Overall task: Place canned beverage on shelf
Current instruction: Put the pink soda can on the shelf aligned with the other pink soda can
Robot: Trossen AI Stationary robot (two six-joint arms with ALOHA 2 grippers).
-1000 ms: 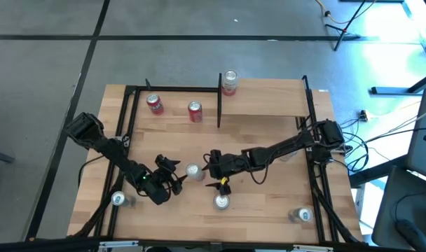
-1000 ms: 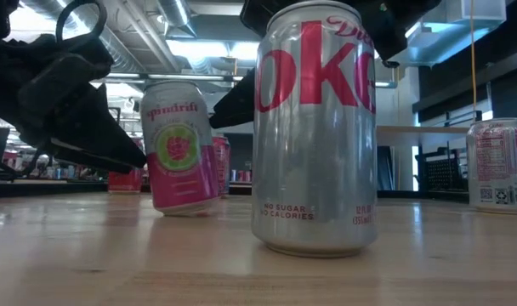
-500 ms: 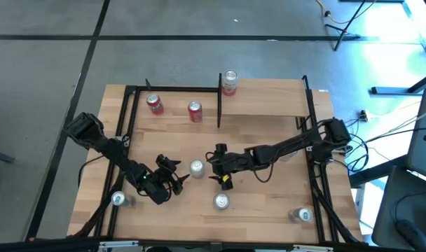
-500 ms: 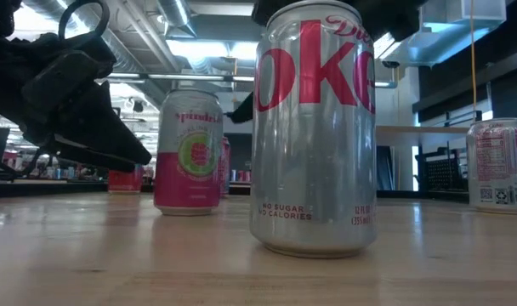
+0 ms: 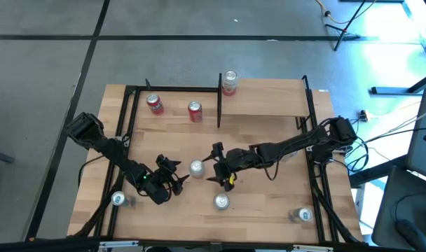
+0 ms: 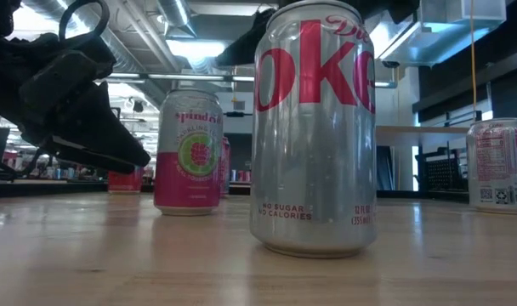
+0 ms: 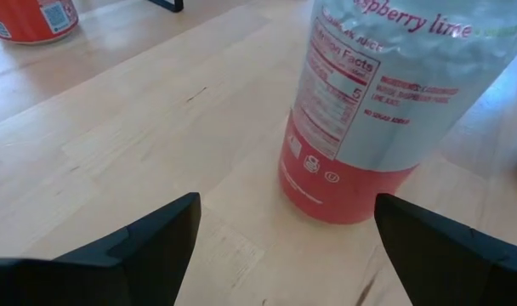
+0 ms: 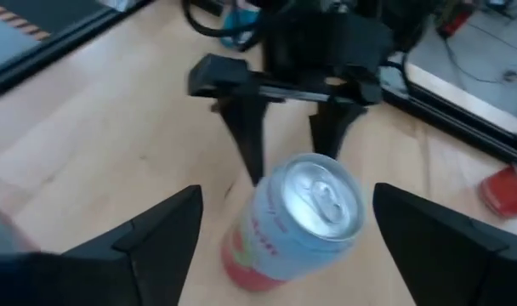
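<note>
A pink-and-silver raspberry-lime can (image 5: pixel 196 168) stands upright on its base at mid-table; it also shows in the low view (image 6: pixel 188 153) and both wrist views (image 7: pixel 386 102) (image 8: pixel 297 221). My left gripper (image 5: pixel 176 176) is open just left of it, its fingers (image 7: pixel 156 242) spread short of the can. My right gripper (image 5: pixel 216 166) is open, just right of and above the can, looking down on its top (image 8: pixel 318 191). The raised light-wood shelf (image 5: pixel 269 101) with black posts runs along the far edge.
A Diet Coke can (image 5: pixel 221 202) stands near the front, large in the low view (image 6: pixel 314 127). Two red cans (image 5: pixel 155 103) (image 5: pixel 195 111) and another can (image 5: pixel 230 82) stand at the far side. More cans stand at the front left (image 5: pixel 118 199) and front right (image 5: pixel 302 215).
The raspberry-lime can was tilted a second ago, with my right gripper's finger against it; it now stands upright, shifted slightly toward the right. My right gripper has risen and drawn back a little toward the table's right edge.
</note>
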